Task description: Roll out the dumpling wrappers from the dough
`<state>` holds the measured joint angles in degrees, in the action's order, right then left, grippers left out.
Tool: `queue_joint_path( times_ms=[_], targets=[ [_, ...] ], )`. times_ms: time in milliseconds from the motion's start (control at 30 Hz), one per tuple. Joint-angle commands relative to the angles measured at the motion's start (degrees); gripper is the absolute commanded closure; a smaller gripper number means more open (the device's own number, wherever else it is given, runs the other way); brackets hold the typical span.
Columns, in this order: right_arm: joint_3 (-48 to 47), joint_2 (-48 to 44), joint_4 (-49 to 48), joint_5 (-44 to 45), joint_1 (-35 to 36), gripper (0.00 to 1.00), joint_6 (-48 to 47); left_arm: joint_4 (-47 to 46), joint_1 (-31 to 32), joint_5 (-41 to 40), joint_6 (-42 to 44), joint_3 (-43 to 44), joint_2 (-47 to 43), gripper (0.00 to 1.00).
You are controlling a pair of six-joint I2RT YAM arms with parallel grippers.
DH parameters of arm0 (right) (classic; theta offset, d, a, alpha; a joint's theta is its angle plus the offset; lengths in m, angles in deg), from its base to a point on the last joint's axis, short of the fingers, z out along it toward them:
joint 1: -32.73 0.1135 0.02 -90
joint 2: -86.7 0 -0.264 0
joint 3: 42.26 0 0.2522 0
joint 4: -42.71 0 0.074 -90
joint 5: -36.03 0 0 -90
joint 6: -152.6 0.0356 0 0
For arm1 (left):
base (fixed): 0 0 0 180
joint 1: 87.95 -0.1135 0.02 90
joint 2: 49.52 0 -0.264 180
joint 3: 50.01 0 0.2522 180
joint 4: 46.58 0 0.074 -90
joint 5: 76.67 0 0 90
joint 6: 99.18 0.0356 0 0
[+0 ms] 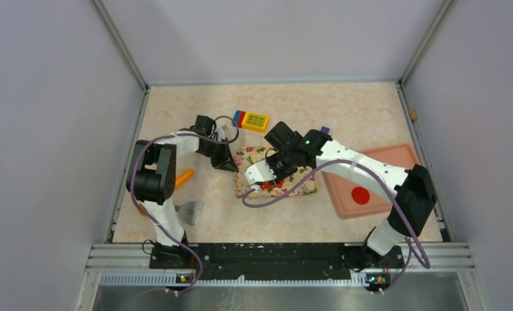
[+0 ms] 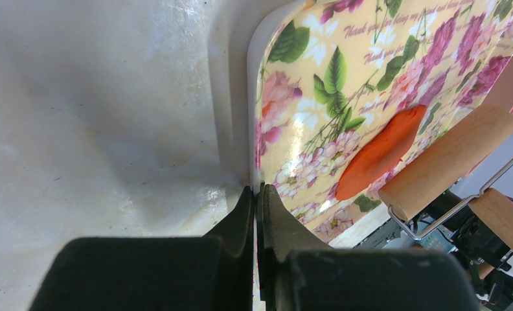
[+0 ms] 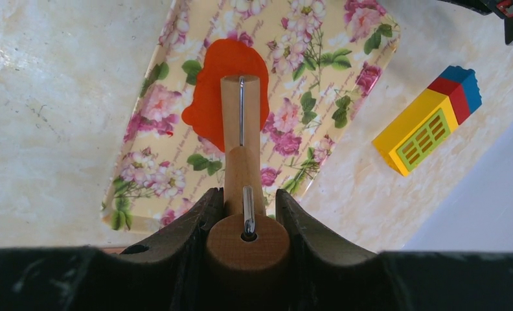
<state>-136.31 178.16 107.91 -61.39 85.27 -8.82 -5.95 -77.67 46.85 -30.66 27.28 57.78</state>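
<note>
The dough (image 3: 210, 97) is a flattened red-orange patch on the floral tray (image 3: 153, 175), also seen in the left wrist view (image 2: 377, 155) and the top view (image 1: 274, 185). My right gripper (image 3: 247, 194) is shut on the handle of a small wooden roller (image 3: 240, 113), whose barrel is held above the dough. My left gripper (image 2: 259, 188) sits at the tray's left edge (image 1: 237, 170), jaws closed with the white rim running between the tips. One round red dumpling wrapper (image 1: 360, 195) lies on the pink tray (image 1: 387, 159) to the right.
A yellow toy block with red and blue ends (image 1: 252, 120) lies behind the floral tray. An orange carrot toy (image 1: 184, 177) and a grey metal piece (image 1: 190, 211) lie by the left arm. Grey walls enclose the table on three sides.
</note>
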Motion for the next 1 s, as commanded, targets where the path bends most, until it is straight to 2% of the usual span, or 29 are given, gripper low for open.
queue_joint_path(
  times_ms=[0, 333, 633, 967],
  targets=[
    [-0.5, -1.6, -2.7, -3.1, 0.9, 1.0, 0.6, -2.4, -0.8, -1.3, 0.2, 0.6, 0.5, 1.0],
    [4.7, 1.6, -5.9, -6.3, -2.0, 1.0, 0.2, -2.2, -0.8, -1.2, 0.0, 1.0, 1.4, 1.0],
    [4.8, 6.4, -4.1, -8.1, -3.7, 1.0, 0.5, -1.6, -0.8, -1.6, -0.1, 1.5, 1.9, 1.0],
    [5.3, 7.9, -10.0, -5.3, -5.2, 1.0, 4.3, -1.4, -0.8, -1.5, -0.1, 2.1, 2.3, 1.0]
  ],
)
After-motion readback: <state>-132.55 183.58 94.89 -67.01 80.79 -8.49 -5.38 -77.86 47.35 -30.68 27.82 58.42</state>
